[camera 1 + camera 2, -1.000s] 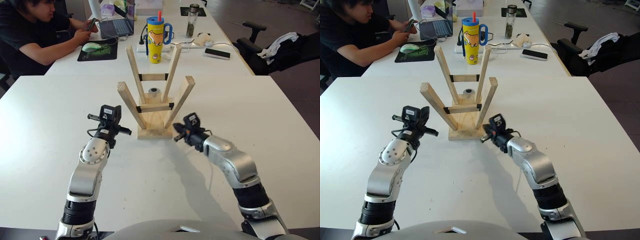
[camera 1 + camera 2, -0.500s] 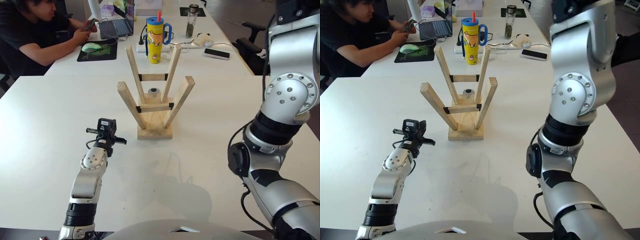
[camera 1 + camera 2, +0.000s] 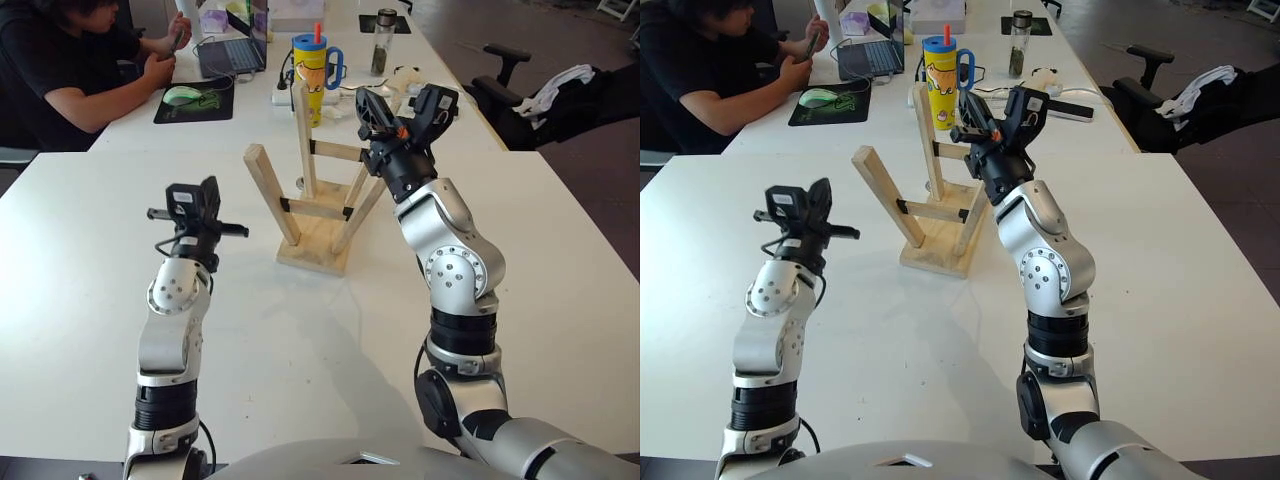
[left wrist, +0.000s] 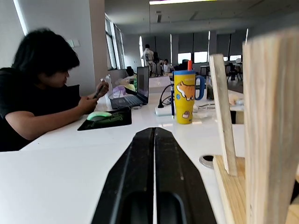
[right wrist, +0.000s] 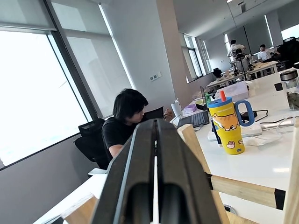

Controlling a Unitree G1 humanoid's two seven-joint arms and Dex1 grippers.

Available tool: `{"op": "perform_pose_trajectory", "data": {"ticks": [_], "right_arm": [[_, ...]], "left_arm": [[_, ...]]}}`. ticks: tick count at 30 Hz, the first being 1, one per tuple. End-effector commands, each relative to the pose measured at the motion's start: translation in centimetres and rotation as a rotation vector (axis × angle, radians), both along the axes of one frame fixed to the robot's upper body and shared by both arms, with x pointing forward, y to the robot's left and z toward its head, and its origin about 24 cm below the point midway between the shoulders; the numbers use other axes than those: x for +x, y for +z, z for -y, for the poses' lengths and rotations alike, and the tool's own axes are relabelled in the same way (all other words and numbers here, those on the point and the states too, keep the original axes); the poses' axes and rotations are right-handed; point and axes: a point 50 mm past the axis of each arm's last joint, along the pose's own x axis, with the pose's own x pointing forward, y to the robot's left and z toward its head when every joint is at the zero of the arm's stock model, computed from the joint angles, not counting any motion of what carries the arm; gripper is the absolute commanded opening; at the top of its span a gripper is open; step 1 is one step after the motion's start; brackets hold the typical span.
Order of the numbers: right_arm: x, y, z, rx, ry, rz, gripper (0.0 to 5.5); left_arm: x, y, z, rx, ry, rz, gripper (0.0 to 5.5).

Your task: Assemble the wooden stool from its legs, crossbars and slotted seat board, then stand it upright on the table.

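Observation:
The wooden stool (image 3: 313, 244) stands upside down on the white table (image 3: 90, 290), its seat board down and its legs and black-tipped crossbars (image 3: 317, 209) pointing up. It stands level. My right gripper (image 3: 386, 122) is up at the tops of the stool's right-hand legs, shut, with a leg (image 5: 192, 141) and a crossbar (image 5: 243, 191) just past its fingers. My left gripper (image 3: 193, 212) is raised left of the stool, apart from it, and also shut with nothing in it. In the left wrist view a stool leg (image 4: 270, 135) rises close beside that gripper (image 4: 154, 136).
A yellow cup (image 3: 312, 78), a bottle (image 3: 387, 40), a laptop (image 3: 232, 48) and a green mouse (image 3: 185, 95) sit on the far table, where a person is seated. A black office chair (image 3: 505, 70) stands at the back right. A round grommet (image 4: 208, 161) lies beside the seat board.
My right arm swung up high, then came down onto the tops of the stool's right legs. The stool has turned. My left gripper rose higher.

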Motion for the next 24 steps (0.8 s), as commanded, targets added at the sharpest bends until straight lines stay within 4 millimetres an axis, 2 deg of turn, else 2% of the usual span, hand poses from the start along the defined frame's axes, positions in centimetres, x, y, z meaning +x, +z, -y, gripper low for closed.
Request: {"op": "perform_pose_trajectory", "data": {"ticks": [1,3,4,6,7,8,11,24], "right_arm": [[0.3,-1.9,0.1,-0.015,-0.013,-0.085,0.01],[0.3,-1.6,0.1,-0.006,-0.015,-0.069,0.01],[0.3,-1.3,0.2,-0.020,-0.024,-0.040,0.01],[0.6,-2.1,0.0,-0.061,-0.026,-0.047,0.01],[0.8,-2.5,-0.2,-0.078,-0.021,-0.062,0.01],[1.0,-2.8,-0.5,-0.086,-0.012,-0.074,0.01],[1.2,-3.0,-0.9,-0.090,0.002,-0.077,0.01],[1.4,-3.1,-1.0,-0.091,0.003,-0.066,0.01]], "left_arm": [[0.1,0.3,-0.3,-0.002,0.015,0.012,0.00],[0.2,0.7,-0.5,-0.013,0.021,0.031,0.00],[0.4,2.8,-1.1,-0.036,0.048,0.120,0.00],[1.6,15.1,1.1,-0.104,-0.117,0.579,0.00],[1.5,19.1,2.2,-0.099,-0.209,0.719,0.00],[1.8,21.1,2.9,-0.096,-0.261,0.771,0.00],[2.7,21.7,2.9,-0.096,-0.275,0.762,0.00],[3.4,22.1,2.8,-0.096,-0.292,0.787,0.00]]}}
